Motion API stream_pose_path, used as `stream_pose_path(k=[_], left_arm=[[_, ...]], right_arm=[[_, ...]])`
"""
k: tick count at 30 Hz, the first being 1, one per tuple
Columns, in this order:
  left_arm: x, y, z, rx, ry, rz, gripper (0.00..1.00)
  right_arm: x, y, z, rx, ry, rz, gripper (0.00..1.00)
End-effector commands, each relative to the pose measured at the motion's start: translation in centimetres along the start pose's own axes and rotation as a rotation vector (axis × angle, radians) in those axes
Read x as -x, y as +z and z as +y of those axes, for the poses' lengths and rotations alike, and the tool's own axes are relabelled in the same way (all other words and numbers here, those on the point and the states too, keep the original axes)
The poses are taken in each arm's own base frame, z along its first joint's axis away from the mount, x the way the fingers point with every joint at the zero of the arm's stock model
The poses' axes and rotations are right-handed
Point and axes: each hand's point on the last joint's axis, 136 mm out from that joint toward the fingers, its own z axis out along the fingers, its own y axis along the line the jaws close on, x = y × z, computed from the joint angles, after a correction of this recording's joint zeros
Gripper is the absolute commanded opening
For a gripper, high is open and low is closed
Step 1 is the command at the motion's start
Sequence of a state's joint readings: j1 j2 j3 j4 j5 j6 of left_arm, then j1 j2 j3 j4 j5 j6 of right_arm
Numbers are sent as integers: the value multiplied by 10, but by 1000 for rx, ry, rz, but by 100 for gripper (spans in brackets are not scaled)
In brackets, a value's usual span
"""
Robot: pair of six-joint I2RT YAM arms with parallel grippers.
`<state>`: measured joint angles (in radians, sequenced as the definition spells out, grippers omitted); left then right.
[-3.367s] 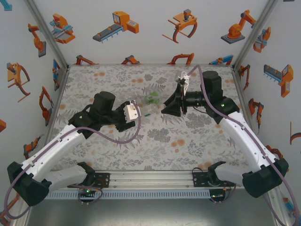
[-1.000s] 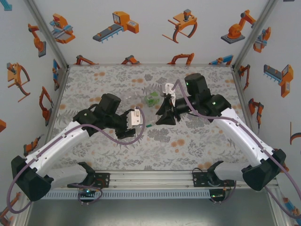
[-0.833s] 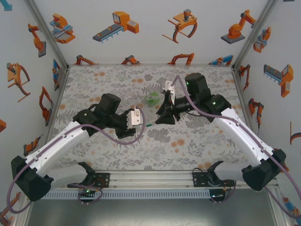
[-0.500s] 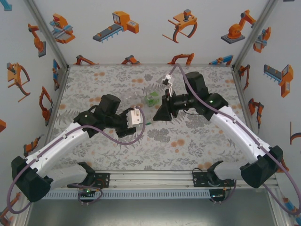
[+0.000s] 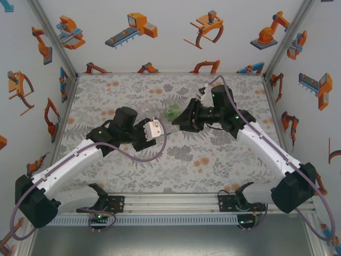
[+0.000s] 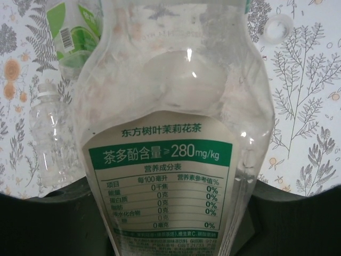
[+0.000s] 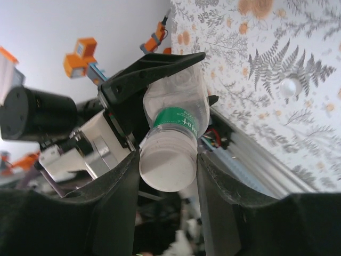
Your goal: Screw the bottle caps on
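Gripping the labelled bottle [image 6: 170, 106] around its body, the left claw [image 5: 160, 127] is clamped tight and holds it above the worktop [image 6: 303, 133], mouth end toward the right arm. The right claw [image 7: 168, 160] meets it over the middle of the worktop, its 2 fingers [image 7: 128, 181] pressed against opposite sides of the white cap [image 7: 168, 169] sitting on the bottle's neck. Behind, on the worktop, a green-labelled bottle [image 6: 72, 29] and a slim clear bottle [image 6: 47, 144] lie close together, the slim one capped. 1 loose cap [image 6: 279, 26] rests apart from them.
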<state>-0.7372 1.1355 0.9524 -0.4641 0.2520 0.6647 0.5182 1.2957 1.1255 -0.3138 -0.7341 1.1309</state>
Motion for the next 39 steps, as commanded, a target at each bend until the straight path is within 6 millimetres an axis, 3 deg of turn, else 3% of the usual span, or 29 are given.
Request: stream_pose_path(k=[1,8,16,24,32,39], left_arm=[[53,-9,26,94,37,-198,0],[53,-7,24,84,43,-202,0],[49,-5,19,62,36,-195,0],[51,-9,15,45,36,-201,0],[52,-11,10,23,25,-211,0],[53,-13,8,15,17,-217,0]], right_arm=[[-9,8,-28,-66,327,17,0],[-6,7,-32,-85,320,-9,4],[0,2,-25,-132,168,-18,29],[8,-8,7,-106,-36,-28,63],[18,-30,26,-92,-180,-97,66],[15,-44,53,-48,-374,-103,66]])
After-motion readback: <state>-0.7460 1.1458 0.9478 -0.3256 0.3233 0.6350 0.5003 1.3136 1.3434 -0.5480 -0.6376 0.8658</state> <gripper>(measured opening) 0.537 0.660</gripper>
